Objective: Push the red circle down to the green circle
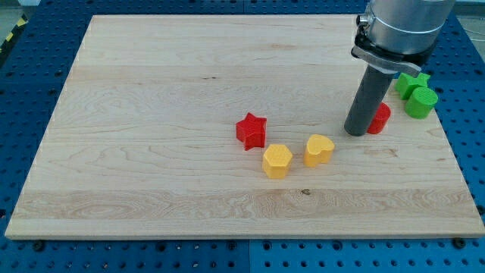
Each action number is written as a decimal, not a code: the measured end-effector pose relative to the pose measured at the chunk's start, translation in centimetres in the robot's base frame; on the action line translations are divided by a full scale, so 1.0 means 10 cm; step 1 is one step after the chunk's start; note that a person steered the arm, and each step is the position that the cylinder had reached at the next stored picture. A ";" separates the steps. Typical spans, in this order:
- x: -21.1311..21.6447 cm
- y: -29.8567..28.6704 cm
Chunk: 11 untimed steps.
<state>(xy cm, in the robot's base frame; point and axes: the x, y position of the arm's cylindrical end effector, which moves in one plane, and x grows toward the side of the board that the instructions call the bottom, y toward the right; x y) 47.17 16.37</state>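
The red circle point(380, 118) lies on the wooden board at the view's right, partly hidden behind my rod. My tip point(355, 133) rests on the board touching the red circle's left side. The green circle point(420, 101) sits up and to the right of the red circle, near the board's right edge, a short gap away. A green star point(413, 81) lies just above the green circle, touching it and partly hidden by the arm.
A red star point(251, 130) lies near the board's middle. A yellow hexagon point(277, 161) and a yellow heart point(319, 149) lie below and to its right, left of my tip. The board's right edge point(452, 152) is close to the green blocks.
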 end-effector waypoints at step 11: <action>-0.04 0.69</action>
<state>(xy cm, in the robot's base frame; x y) 46.76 23.24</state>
